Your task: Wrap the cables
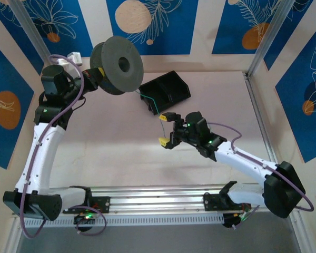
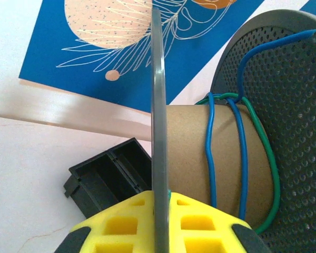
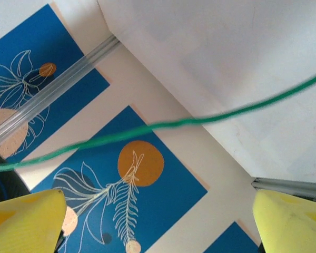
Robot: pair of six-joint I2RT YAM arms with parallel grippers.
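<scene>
Here, green cable [image 3: 163, 125] crosses beyond right end effector [image 3: 160, 216].

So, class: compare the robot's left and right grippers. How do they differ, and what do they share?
The left gripper is shut on the rim of the grey spool; the right gripper is open, gripping nothing. The left gripper sits far back on the left; the right gripper is nearer, centre-right. Both have yellow fingers.
</scene>
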